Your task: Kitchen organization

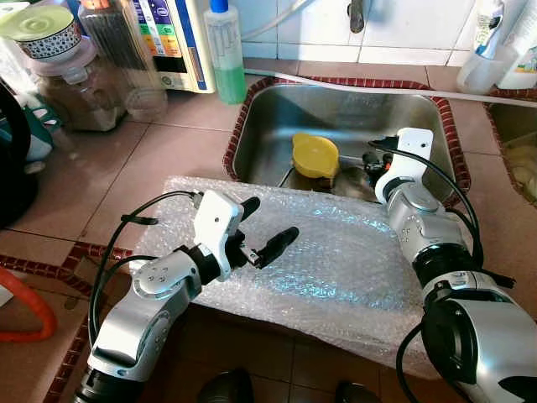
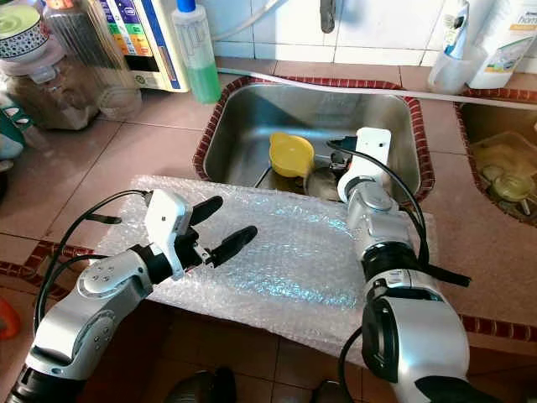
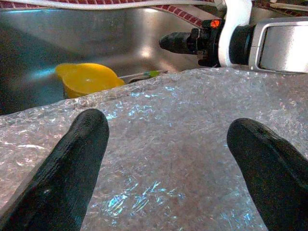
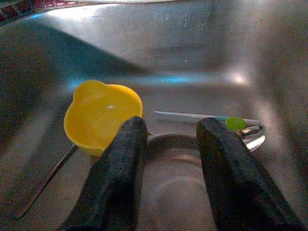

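Left gripper (image 1: 267,227): over the left part of the bubble wrap sheet (image 1: 336,260), fingers spread wide, holding nothing; forearm angled up from near left, fingers pointing right and far.

Bubble wrap sheet lies on the tiled counter (image 1: 126,159), its far edge overhanging the near rim of the sink (image 1: 252,117).

Yellow cup (image 1: 315,154): on the sink floor, left of centre, with cutlery beside it, including a green-tipped utensil (image 4: 235,123).

Right gripper (image 4: 168,159): reaching over the sheet down into the sink, just right of the cup; fingers parted, empty, aimed at the sink floor.

Risks (judgement):
- The right forearm rests over the sheet; pulling back could drag it away from the sink.
- A grasp on the cup's smooth rim may slip.
- The fingers could snag the cutlery instead.
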You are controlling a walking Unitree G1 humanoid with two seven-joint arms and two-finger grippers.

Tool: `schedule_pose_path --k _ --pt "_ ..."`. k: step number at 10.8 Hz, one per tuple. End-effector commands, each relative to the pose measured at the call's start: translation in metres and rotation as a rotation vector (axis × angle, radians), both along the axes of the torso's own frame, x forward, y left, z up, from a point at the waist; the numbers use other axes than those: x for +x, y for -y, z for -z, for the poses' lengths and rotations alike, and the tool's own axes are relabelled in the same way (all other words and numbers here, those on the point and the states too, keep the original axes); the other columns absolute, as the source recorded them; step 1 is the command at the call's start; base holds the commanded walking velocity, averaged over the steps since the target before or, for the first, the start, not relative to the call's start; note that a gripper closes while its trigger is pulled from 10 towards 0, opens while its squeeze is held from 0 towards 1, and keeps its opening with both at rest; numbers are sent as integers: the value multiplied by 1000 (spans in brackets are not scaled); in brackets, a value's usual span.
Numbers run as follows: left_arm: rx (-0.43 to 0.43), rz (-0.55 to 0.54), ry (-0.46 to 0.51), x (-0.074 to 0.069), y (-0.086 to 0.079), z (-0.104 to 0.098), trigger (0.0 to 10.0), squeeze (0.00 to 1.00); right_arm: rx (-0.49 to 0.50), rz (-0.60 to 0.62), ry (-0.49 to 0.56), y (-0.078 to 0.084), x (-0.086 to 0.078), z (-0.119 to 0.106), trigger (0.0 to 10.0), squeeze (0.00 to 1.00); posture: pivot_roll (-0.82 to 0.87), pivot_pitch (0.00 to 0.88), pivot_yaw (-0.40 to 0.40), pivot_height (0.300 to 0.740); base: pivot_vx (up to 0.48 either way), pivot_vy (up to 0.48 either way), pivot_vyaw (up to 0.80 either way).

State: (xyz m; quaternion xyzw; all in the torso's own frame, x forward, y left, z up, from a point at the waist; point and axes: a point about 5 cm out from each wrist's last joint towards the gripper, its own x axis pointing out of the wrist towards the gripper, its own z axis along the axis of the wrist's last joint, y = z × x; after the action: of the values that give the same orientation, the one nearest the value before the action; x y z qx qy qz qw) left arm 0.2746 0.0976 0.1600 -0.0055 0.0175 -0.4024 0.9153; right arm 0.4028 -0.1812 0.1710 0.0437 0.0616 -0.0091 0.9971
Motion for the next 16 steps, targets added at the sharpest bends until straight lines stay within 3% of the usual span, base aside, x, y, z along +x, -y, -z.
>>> schedule_pose_path --k 1,2,4,6,8,10,13,14,16 --pt "12 -1 10 -2 -2 0 10000 1000 19 0 -79 -1 -6 21 10000 1000 -29 183 108 740 0 0 0" --pt "22 -28 31 0 -4 -1 10000 1000 17 -3 -56 -3 -5 17 10000 1000 -31 182 109 740 0 0 0" --pt "-34 -181 133 10 -17 -15 10000 1000 -55 -32 27 -8 -4 4 10000 1000 -38 184 109 740 0 0 0" --pt "-91 -384 185 15 -39 -20 10000 1000 -179 -138 143 -23 -6 -13 10000 1000 -46 184 102 740 0 0 0" --pt "-88 -464 222 7 -44 -16 10000 1000 -275 -190 230 -36 -15 -19 10000 1000 -50 182 92 740 0 0 0" --pt "-27 -593 188 7 -45 -6 10000 1000 -362 -159 339 -44 -26 -29 10000 1000 -51 177 90 740 0 0 0" --pt "-8 -833 233 7 -70 -13 10000 1000 -391 -95 467 -45 -40 -47 10000 1000 -55 179 90 740 0 0 0" --pt "-31 -893 237 6 -77 -18 10000 0 -394 -74 522 -45 -48 -52 10000 1000 -57 179 88 740 0 0 0" --pt "7 -919 299 1 -82 -21 10000 0 -383 -56 588 -45 -63 -58 10000 1000 -54 179 80 740 0 0 0"
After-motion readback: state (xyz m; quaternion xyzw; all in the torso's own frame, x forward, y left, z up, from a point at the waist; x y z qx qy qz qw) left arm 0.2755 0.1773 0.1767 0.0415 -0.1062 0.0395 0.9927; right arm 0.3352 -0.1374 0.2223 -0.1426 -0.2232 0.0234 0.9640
